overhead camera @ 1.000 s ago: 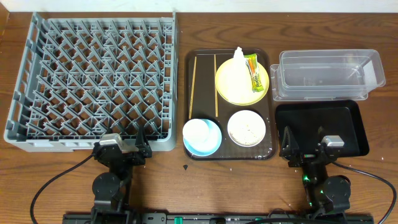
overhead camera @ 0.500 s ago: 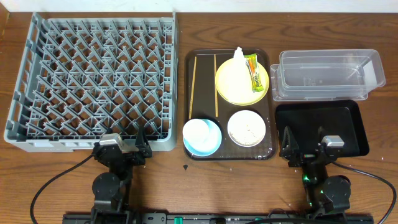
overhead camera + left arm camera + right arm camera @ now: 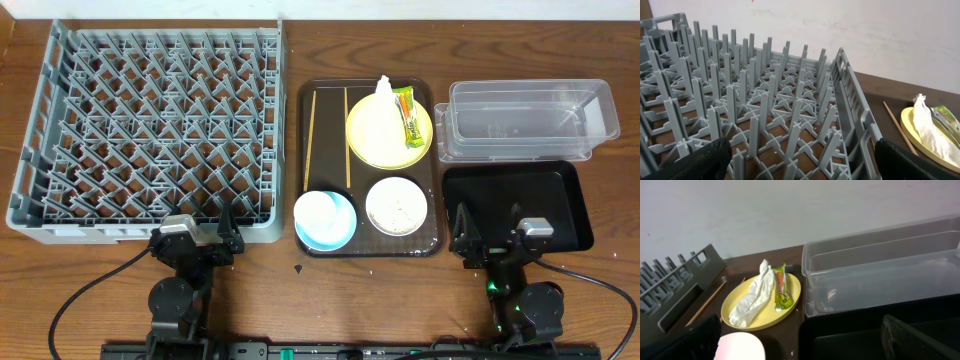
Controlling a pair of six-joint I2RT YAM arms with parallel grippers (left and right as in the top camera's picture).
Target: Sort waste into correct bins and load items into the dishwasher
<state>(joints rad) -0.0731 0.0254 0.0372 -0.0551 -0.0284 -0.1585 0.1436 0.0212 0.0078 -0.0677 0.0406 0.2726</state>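
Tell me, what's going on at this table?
Nothing is being handled yet. The left gripper and right gripper sit open at the near edge of the table, holding nothing. Used dishes wait on a brown tray: a yellow plate carrying a tissue and a wrapper, a blue bowl, a white bowl and chopsticks. The grey dish rack, the clear tub and the black tray are empty.
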